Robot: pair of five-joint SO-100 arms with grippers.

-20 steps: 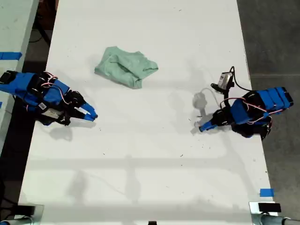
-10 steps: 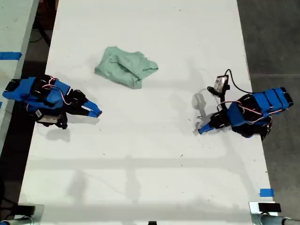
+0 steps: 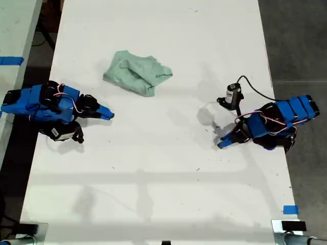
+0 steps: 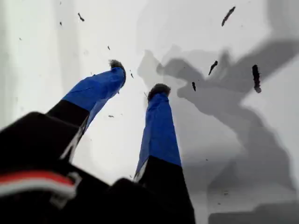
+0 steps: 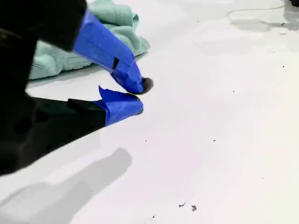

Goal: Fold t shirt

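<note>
T shirt (image 3: 136,73): crumpled green lump on the white table (image 3: 163,194)
First gripper (image 3: 223,143): jaws apart, empty
Second gripper (image 3: 107,114): nearly closed, empty, near shirt

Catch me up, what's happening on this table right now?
Two blue arms sit over a white table with a crumpled mint-green t shirt lying untouched between them. My second gripper, at the exterior view's left, is nearest the shirt, jaws nearly closed and holding nothing. My first gripper, at the exterior view's right, is open over bare table, also holding nothing. No fold is visible yet; the shirt is a wrinkled bundle.
</note>
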